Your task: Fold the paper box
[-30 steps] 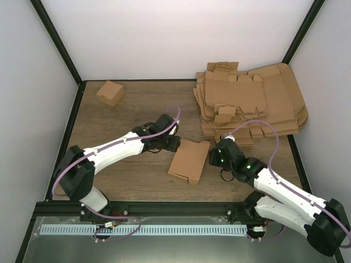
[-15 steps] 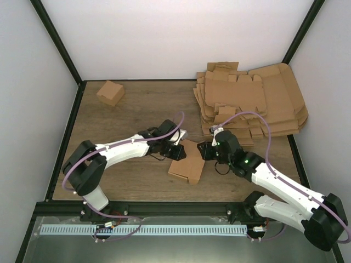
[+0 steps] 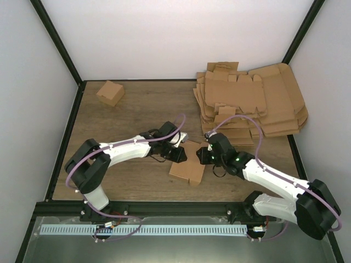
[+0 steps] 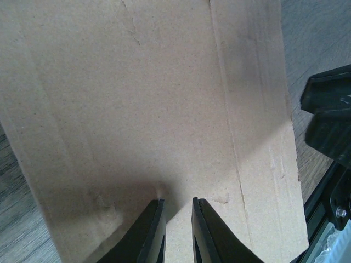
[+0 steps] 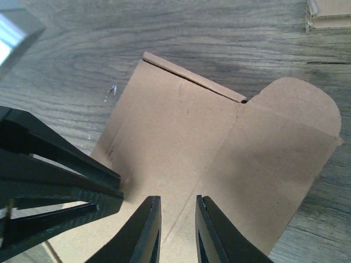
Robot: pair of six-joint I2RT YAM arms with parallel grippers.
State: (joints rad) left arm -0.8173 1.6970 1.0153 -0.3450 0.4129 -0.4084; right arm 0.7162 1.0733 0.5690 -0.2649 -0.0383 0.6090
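The paper box [image 3: 189, 166] is a flat brown cardboard piece with a rounded flap, lying on the table's middle. It fills the left wrist view [image 4: 164, 98] and shows in the right wrist view [image 5: 186, 142]. My left gripper [image 3: 179, 154] is on its upper left edge. Its fingertips rest on the cardboard, nearly together with nothing between them [image 4: 176, 201]. My right gripper [image 3: 202, 155] is over its upper right corner, also nearly shut and empty, tips above the cardboard [image 5: 176, 198]. The two grippers face each other, a short way apart.
A small folded brown box [image 3: 110, 92] stands at the far left of the table. A messy stack of flat cardboard blanks [image 3: 252, 104] fills the far right. Black frame posts and white walls bound the wooden table [image 3: 126, 181].
Both grippers have moved in from the sides over the paper box's left and right sides. The box has shifted slightly and its far flap lies flatter.
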